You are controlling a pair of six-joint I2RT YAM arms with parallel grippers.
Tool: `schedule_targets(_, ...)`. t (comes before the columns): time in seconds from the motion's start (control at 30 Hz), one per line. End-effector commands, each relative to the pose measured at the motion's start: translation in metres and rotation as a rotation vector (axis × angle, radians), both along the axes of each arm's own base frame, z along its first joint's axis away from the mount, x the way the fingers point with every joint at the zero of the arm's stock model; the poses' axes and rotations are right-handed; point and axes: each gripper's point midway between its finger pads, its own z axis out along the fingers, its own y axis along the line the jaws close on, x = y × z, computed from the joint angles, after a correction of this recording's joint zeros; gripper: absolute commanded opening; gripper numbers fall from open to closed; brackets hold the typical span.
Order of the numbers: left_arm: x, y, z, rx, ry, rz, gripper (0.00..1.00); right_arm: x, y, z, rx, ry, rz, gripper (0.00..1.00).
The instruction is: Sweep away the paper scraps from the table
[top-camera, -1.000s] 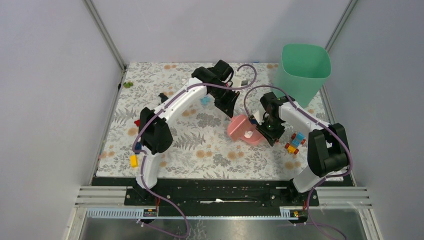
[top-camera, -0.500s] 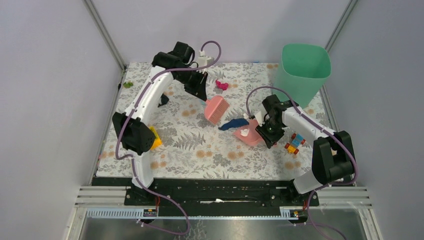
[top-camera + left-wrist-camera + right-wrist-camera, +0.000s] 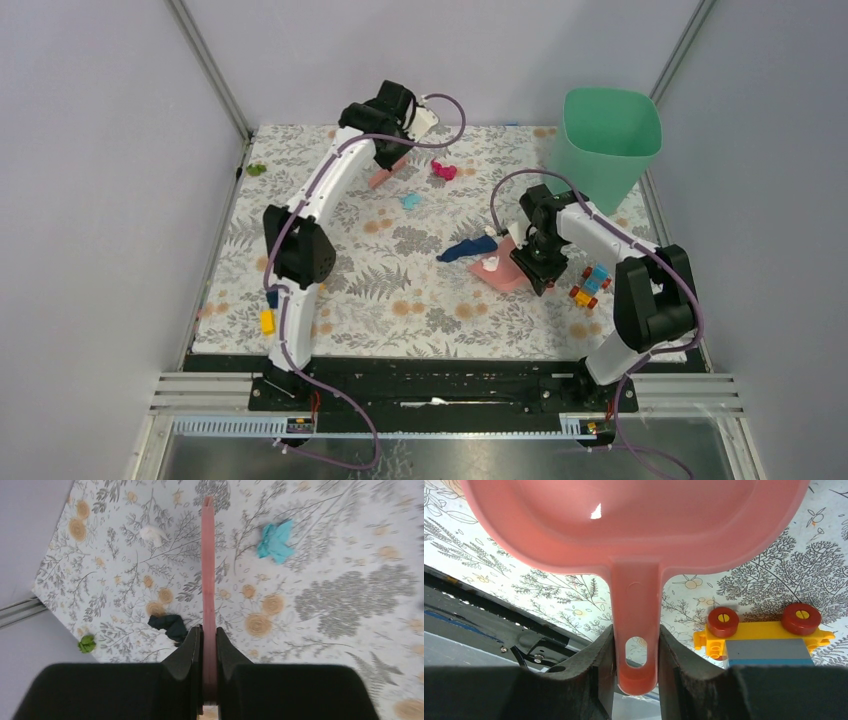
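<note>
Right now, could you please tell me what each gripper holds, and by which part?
Left gripper: flat pink plastic brush, clamped at its near end. Right gripper: pink plastic dustpan, by its handle.

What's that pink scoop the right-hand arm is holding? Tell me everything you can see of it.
A glossy pink plastic dustpan: rounded pan, short handle with a hanging hole. The right end effector clamps the handle. It sits right of the table's middle, a white scrap inside, a dark blue scrap at its mouth.

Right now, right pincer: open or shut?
Shut. The right pincer clamps the pink dustpan's handle, fingers pressed against both sides.
</note>
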Motion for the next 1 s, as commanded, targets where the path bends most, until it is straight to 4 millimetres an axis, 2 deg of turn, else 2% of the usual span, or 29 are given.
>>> schedule_targets(0.0,0.031,0.016,0.001,0.152,-0.129,0.001,0.0,0.011,0.0,0.005,-0.035,-0.013,-0.025,0.0)
schedule_targets(0.17,0.025,-0.006,-0.029,0.111,-0.052,-0.026,0.0,0.028,-0.005,0.001,-0.081,-0.05,-0.017,0.0)
schedule_targets(0.3,0.001,-0.029,-0.039,0.015,0.049,-0.041,0.0,0.04,-0.015,-0.011,-0.147,-0.096,0.034,0.0)
schedule_targets(0.43,-0.025,-0.045,-0.044,-0.086,0.159,-0.028,0.0,0.047,-0.015,-0.019,-0.164,-0.11,0.09,0.0)
schedule_targets(0.57,-0.048,-0.062,-0.044,-0.209,0.272,0.001,0.0,0.051,-0.004,-0.019,-0.149,-0.113,0.175,0.0)
schedule_targets(0.77,-0.09,-0.096,-0.043,-0.363,0.441,-0.016,0.0,0.058,0.015,-0.018,-0.079,-0.084,0.179,0.0)
schedule_targets(0.97,-0.117,-0.131,-0.021,-0.512,0.536,-0.09,0.0,0.053,0.049,-0.019,0.021,-0.025,0.159,0.0)
